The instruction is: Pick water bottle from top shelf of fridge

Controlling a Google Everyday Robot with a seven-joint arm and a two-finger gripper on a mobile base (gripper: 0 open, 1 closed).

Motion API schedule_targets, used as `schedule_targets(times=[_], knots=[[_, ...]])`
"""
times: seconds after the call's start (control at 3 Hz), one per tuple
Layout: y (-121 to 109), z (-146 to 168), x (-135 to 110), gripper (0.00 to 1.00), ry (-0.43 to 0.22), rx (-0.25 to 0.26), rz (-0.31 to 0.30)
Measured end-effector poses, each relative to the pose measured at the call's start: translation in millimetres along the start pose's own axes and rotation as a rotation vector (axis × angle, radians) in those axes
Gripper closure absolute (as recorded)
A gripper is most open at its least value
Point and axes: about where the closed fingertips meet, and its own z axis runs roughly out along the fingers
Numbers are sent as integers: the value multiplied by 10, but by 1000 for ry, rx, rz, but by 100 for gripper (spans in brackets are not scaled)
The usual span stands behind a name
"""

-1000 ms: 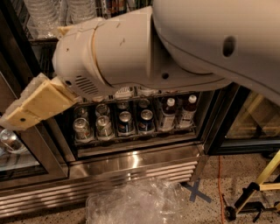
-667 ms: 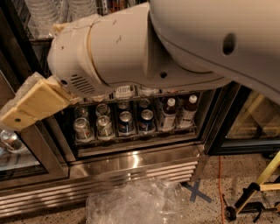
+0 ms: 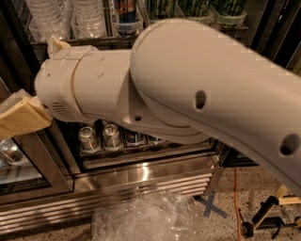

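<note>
Clear ribbed water bottles [image 3: 49, 16] stand at the upper left on the top shelf [image 3: 94, 42] of the fridge [image 3: 61, 155], their caps cut off by the frame's top edge. My big pale arm [image 3: 188, 89] crosses most of the view in front of the open fridge. The tan gripper [image 3: 21, 117] sticks out at the far left, below the top shelf and left of the bottles, touching none of them. Nothing shows in its grasp.
Green-labelled cans [image 3: 197, 9] and a dark can [image 3: 124, 12] share the top rack. Soda cans [image 3: 96, 139] stand on a lower rack under the arm. Below are the stainless louvred base [image 3: 141, 181], crumpled clear plastic [image 3: 150, 221], a blue tape cross [image 3: 211, 207] and a yellow-black stand [image 3: 268, 212].
The arm has swung across and down, now hiding most of the lower can rack. The gripper has shifted further left and slightly lower.
</note>
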Motion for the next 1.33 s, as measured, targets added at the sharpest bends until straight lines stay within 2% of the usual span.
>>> schedule_targets(times=[0.33, 0.67, 1.0, 1.33], knots=[[-155, 97, 81, 0, -51, 136, 55], [-403, 92, 98, 0, -83, 282, 133], [-821, -94, 58, 0, -125, 458, 178], [-850, -78, 70, 0, -193, 497, 226]])
